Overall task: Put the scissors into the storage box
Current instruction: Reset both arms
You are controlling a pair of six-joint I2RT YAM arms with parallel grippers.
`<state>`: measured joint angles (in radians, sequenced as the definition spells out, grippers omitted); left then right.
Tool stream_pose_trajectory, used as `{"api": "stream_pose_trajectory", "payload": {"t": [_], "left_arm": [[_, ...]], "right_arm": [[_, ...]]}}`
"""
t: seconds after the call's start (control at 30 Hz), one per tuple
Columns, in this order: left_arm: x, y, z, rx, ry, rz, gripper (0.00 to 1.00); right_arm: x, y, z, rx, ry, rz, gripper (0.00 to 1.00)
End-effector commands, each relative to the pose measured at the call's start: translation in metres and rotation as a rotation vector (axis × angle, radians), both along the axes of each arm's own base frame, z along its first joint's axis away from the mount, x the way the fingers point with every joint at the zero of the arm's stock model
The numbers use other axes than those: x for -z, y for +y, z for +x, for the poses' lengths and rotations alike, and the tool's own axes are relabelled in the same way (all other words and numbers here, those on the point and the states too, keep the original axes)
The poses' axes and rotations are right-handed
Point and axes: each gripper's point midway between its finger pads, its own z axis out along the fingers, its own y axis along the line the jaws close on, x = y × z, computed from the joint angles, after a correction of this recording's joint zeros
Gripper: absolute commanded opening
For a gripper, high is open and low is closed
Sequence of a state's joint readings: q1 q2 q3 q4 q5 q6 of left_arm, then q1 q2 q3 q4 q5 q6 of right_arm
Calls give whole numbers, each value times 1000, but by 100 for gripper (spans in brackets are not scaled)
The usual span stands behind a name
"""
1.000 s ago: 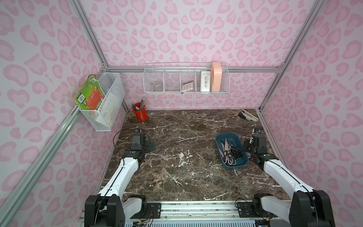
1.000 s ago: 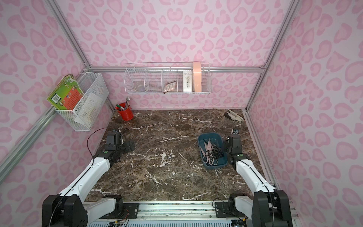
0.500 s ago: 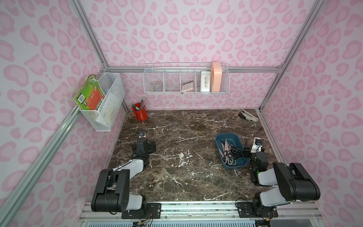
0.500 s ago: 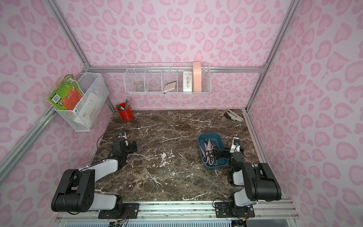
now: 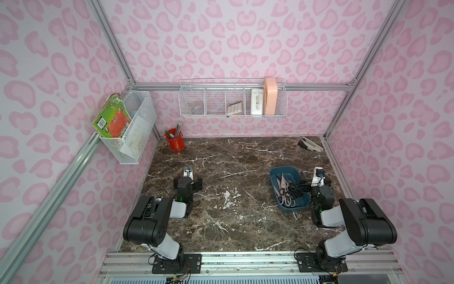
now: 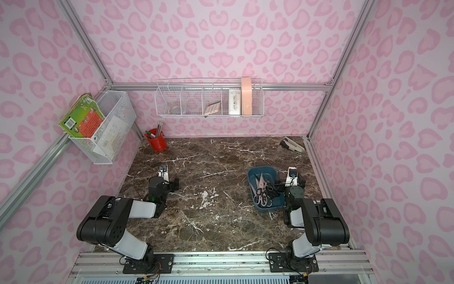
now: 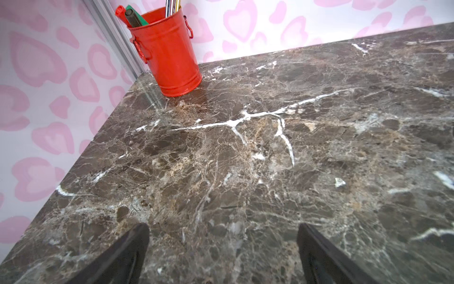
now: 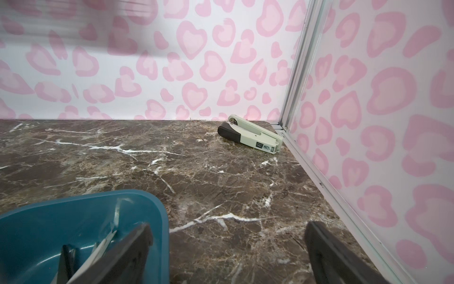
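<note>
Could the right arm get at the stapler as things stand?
Probably yes: nothing stands between the open right claw and the stapler on the bare marble, though it's a long stretch.

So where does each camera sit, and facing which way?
Top views: high at the front, looking down on brown marble table, left arm, right arm, teal plastic box of scissors.
Left wrist: on its arm, facing the red metal pen cup; left claw tips show.
Right wrist: likewise, facing the grey-white stapler; right claw tips show.
Shared: the box, top and right wrist views.
</note>
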<state>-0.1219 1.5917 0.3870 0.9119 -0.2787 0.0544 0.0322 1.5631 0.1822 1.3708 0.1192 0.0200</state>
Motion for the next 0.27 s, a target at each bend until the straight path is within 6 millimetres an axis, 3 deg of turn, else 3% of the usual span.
{"api": "stream_pose_trajectory", "payload": {"t": [0.0,0.23], "left_arm": [[-10,2,4,-9,-39,9,99],[-10,2,4,-8,-38,3,99]], "right_arm": [[-7,8,0,-45,-29,-20,100],[-5,9,4,-77,-15,-3,100]]}}
